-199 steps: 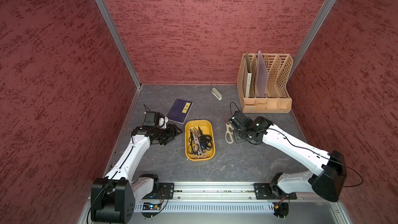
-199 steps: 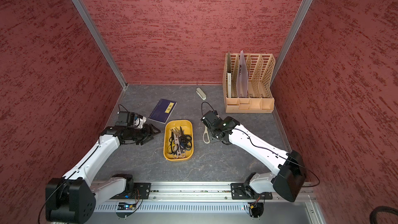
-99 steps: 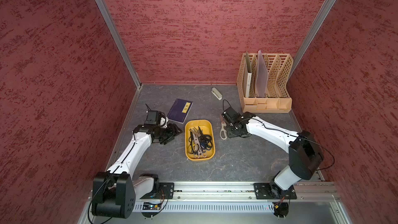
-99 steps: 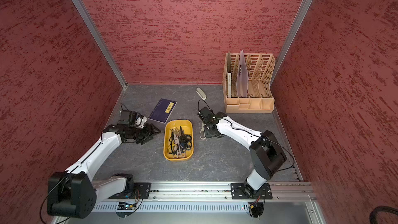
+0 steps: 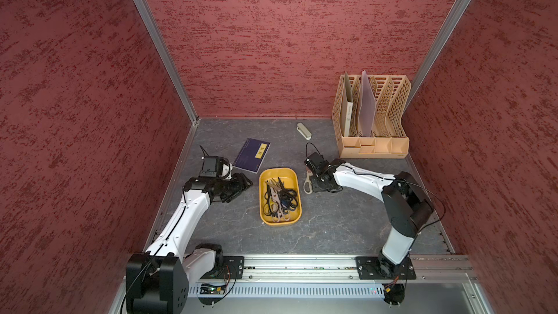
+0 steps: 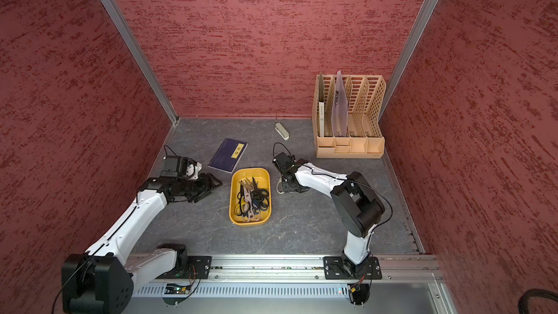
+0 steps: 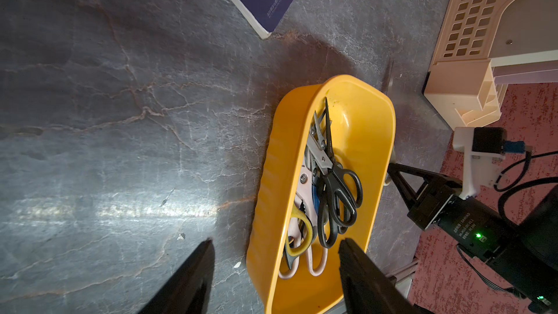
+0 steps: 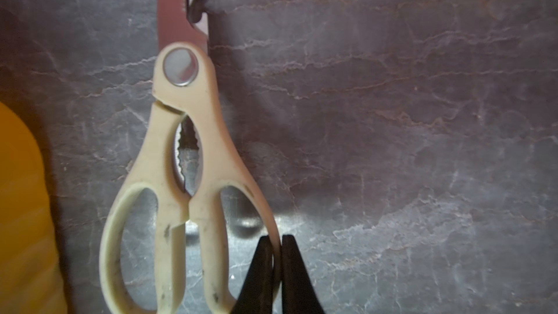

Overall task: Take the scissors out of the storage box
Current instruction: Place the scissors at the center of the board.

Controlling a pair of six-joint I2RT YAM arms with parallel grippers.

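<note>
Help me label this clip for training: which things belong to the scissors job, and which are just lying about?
Job: yellow box, scissors inside it, cream scissors in the right gripper.
Lying about: blue notebook, stapler, file rack.

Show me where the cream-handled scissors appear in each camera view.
In both top views: cream-handled scissors beside the storage box, on the right arm's side.
Left wrist: not discernible behind the box.
Right wrist: close up, handle in the right end effector.
Shared landmark: the yellow box.
</note>
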